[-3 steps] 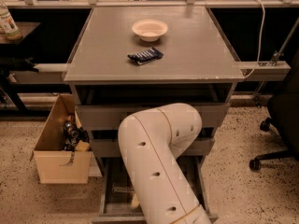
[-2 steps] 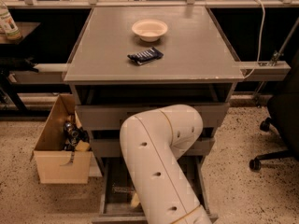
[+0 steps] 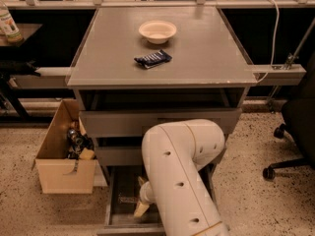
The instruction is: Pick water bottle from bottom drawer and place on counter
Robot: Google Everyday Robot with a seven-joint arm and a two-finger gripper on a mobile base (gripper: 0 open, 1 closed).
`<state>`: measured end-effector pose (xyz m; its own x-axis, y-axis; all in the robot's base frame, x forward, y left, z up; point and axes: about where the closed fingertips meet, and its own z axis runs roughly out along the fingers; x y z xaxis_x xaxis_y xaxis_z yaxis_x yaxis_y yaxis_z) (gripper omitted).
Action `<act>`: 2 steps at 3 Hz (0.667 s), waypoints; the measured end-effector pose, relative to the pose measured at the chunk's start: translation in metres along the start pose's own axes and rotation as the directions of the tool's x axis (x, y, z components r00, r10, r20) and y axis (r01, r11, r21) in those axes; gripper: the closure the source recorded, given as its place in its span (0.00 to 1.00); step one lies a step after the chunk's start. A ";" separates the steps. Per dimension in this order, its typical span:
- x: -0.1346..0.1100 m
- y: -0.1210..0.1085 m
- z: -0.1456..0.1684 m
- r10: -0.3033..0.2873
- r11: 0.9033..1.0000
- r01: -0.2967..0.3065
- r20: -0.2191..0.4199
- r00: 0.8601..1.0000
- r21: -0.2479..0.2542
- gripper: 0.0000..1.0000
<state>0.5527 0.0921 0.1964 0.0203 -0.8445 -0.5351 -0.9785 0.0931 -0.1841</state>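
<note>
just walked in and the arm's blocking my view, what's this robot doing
The robot's arm reaches down into the open bottom drawer, with the gripper low inside it. The water bottle cannot be made out there, and it is not on the counter, which holds a bowl and a dark packet.

Bowl (image 3: 157, 31) sits back-centre on the counter (image 3: 206, 53), packet (image 3: 153, 59) just in front of it. Bottom drawer (image 3: 120, 214) stands open below, with the gripper (image 3: 141, 205) down inside it and the arm (image 3: 179, 171) above. Cardboard box (image 3: 66, 173) is on the floor left of the cabinet, chair (image 3: 295, 127) to the right.
</note>
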 end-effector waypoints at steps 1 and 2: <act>0.002 0.016 0.025 -0.003 0.999 0.005 0.069 0.998 -0.033 0.00; 0.002 0.016 0.025 -0.003 0.999 0.005 0.069 0.998 -0.033 0.00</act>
<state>0.5420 0.1049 0.1713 0.0374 -0.8067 -0.5897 -0.9846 0.0710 -0.1596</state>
